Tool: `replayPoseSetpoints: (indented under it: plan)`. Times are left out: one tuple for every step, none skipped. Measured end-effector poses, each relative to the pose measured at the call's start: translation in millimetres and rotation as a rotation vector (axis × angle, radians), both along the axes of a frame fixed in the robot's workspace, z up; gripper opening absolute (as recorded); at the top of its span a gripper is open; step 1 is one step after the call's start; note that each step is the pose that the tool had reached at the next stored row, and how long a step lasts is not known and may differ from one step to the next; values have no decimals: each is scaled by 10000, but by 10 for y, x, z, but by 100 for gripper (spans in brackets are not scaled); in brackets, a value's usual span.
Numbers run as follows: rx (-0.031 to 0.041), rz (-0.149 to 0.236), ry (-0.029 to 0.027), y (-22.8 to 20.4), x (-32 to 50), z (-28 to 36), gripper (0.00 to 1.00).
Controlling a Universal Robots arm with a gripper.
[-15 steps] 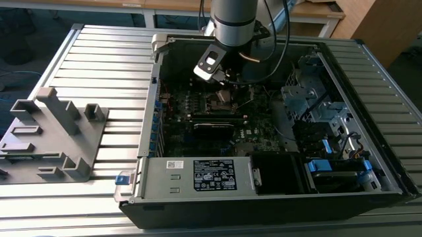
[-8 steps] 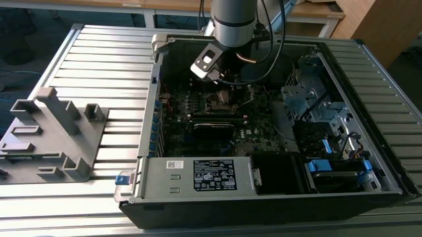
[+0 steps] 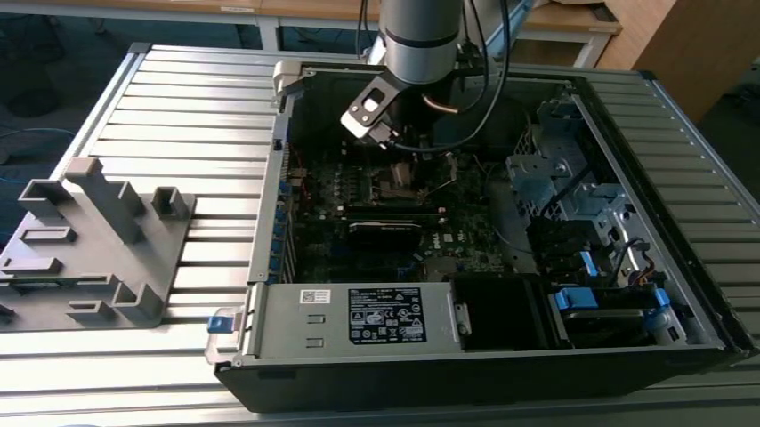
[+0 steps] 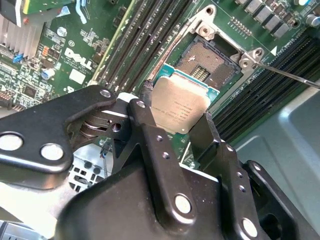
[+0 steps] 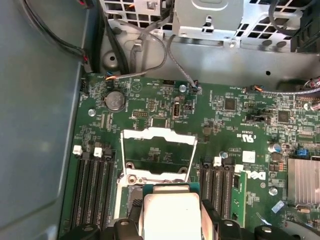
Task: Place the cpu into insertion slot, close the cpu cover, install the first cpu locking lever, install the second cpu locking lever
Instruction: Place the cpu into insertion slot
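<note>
**Holding the cpu by its edges over the open socket**

Nearest in the second wrist view, the gripper [image 4: 174, 111] has its two black fingers [image 4: 146, 131] drawn in narrow on opposite edges of the cpu [image 4: 180, 102], silver top up. Just beyond the chip lies the insertion slot [image 4: 206, 62], its dark contact field bare. The chip hangs over the slot's near side, not seated by my reckoning.

In the first wrist view the cpu cover [image 5: 159, 134] stands swung open past the chip. A thin locking lever [image 4: 285, 74] juts out beside the socket. Rows of black memory slots [image 4: 135, 45] flank it on the green motherboard [image 5: 225, 115], and the computer case [image 3: 475, 382] walls it all in.

I'd judge the chip light, stiff and thin, with a smooth lid that could slip and a delicate underside. The edges are the place to grip it, and it should be kept level.
</note>
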State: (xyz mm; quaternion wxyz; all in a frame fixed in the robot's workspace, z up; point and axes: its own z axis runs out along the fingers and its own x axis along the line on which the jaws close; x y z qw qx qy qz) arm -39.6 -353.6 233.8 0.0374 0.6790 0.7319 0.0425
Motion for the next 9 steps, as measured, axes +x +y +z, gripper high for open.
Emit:
replayPoseSetpoints:
  plan:
    - [-1, 0, 0, 9, -1, 0, 54]
    - [1, -3, 0, 20, -4, -1, 54]
    - [0, -9, 0, 31, -7, -1, 54]
    - [0, -25, 0, 40, -10, -2, 54]
    - [1, -62, 1, 47, -10, -5, 54]
    - [2, -155, -1, 49, -10, -8, 54]
    - [3, -316, -1, 49, -10, -12, 54]
    - [1, -496, -1, 50, -10, -16, 54]
    - [0, -687, 0, 50, -10, -20, 54]
